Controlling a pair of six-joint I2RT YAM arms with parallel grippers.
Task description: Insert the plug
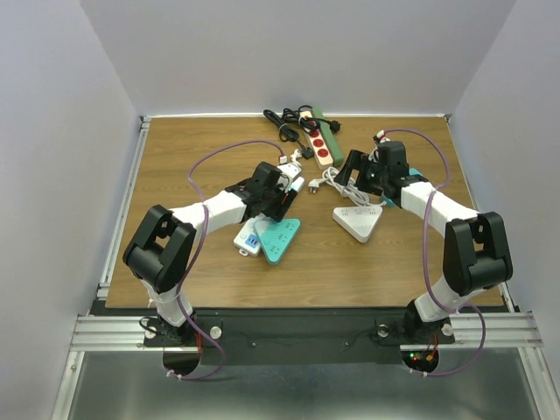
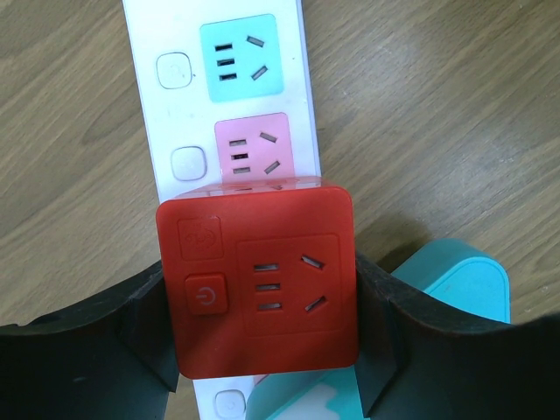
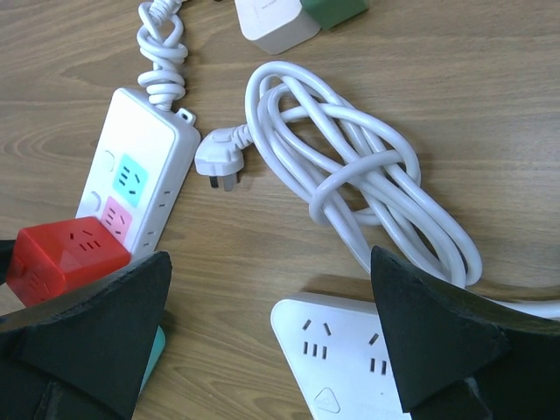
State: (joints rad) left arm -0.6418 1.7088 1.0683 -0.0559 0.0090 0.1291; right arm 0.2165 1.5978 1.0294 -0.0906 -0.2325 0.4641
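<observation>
My left gripper is shut on a red cube adapter with a power button and one socket face. The cube is over a white power strip, just below its pink socket; its underside is hidden. In the top view the left gripper covers the strip's middle. A white three-pin plug lies on the wood beside its coiled cable. My right gripper stands open and empty above a white triangular power strip; the top view has that gripper over the coil.
A teal triangular strip lies against the white strip. At the back are a beige and green strip with red sockets and a black cable. The near end of that strip sits beyond the coil.
</observation>
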